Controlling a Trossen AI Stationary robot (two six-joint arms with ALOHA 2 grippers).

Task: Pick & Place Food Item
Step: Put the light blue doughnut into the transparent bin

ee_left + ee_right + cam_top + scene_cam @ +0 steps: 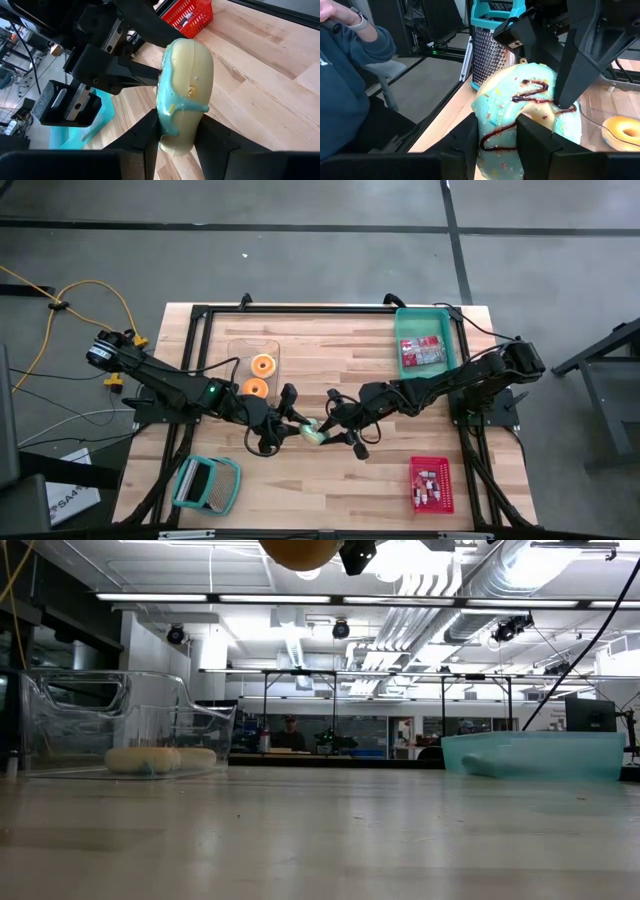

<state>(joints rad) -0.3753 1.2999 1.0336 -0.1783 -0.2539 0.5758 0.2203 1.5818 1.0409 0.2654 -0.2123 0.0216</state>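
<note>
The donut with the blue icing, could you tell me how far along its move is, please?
Done: the blue-iced donut is off the table, lifted at mid-table. In hand: both the left gripper and the right gripper grip it from opposite sides, which looks like a handover. Left: one gripper must let go and the donut be set down. Two orange donuts sit in the clear tray.
</note>
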